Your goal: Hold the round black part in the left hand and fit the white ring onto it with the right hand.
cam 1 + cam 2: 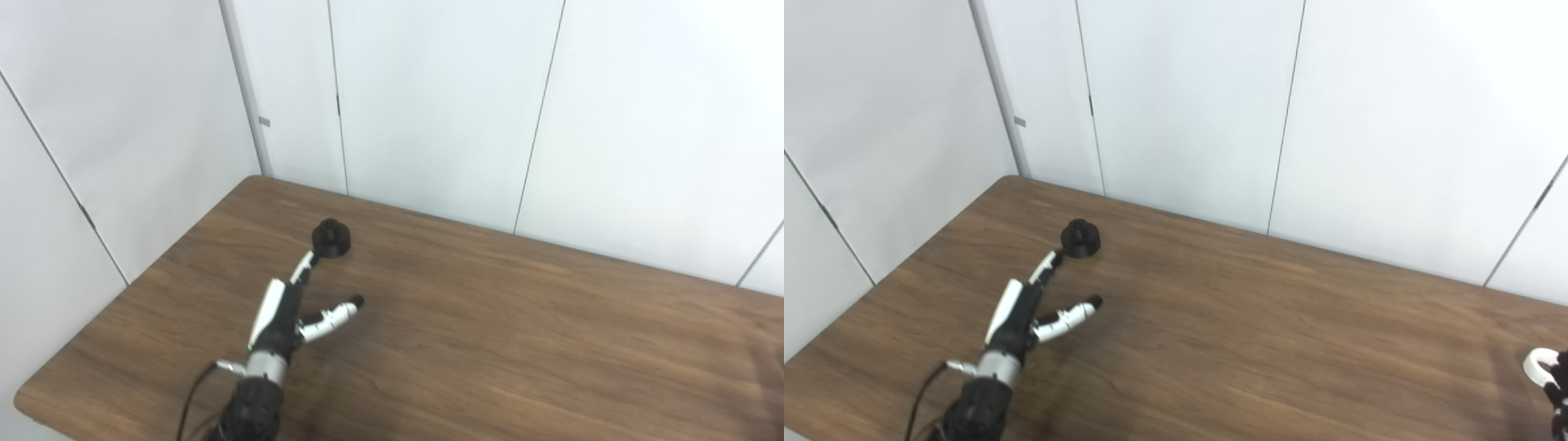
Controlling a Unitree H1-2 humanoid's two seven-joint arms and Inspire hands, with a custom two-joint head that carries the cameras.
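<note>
The round black part stands on the wooden table, far left near the back. My left hand lies just in front of it, open, fingers stretched toward the part and thumb spread out to the right. The tip of a finger reaches the part's near-left side; nothing is held. Only a sliver of my right hand shows, at the right edge of the right eye view. There, its dark fingers are closed on the white ring, just above the table. The left eye view does not show it.
White wall panels rise right behind the table's far edge and along its left side. The table's left corner and front-left edge lie close to my left forearm. A cable trails from the left wrist.
</note>
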